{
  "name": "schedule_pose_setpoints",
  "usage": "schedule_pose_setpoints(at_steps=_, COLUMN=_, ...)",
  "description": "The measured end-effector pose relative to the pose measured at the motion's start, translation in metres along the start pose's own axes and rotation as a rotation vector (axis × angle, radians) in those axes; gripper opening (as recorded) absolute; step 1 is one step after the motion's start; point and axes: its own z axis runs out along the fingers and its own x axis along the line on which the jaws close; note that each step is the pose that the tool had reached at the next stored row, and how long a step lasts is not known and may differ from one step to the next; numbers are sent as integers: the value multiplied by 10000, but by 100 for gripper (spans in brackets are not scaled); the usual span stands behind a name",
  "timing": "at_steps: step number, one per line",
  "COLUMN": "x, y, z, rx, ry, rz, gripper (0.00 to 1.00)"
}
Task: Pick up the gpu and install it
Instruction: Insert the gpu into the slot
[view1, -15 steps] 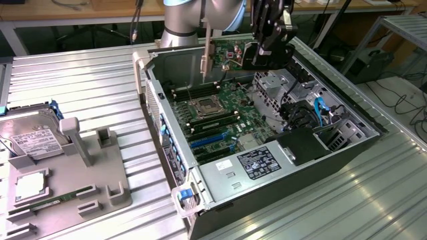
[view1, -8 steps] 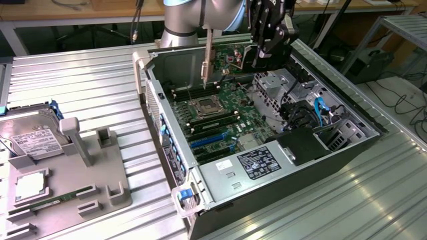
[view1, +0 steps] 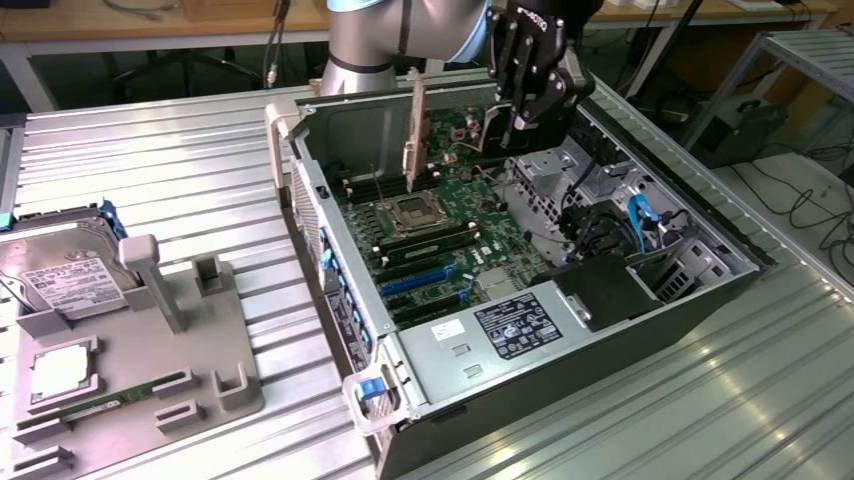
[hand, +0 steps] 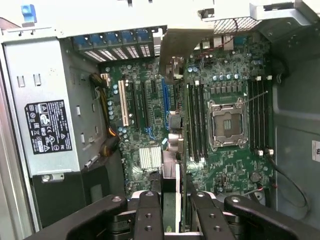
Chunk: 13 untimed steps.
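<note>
With the gripper (view1: 518, 128) clamped on the gpu (view1: 416, 135) at upper centre, I'd keep the card upright and square over the motherboard (view1: 441, 235) slots.

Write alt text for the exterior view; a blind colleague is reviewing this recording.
A robot arm's gripper holds the gpu on edge above the motherboard of an open computer case lying on a metal table. At the exterior view's left, a grey fixture holds a hard drive.
</note>
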Motion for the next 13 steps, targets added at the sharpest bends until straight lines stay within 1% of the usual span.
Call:
schedule_pose_setpoints(at_steps=5, x=0, y=1, z=32, rx=7, ry=-49, rz=-977, gripper=27)
schedule_pose_setpoints(at_steps=13, x=-1, y=3, z=67, rx=14, ry=-126, rz=-1811, gripper=27)
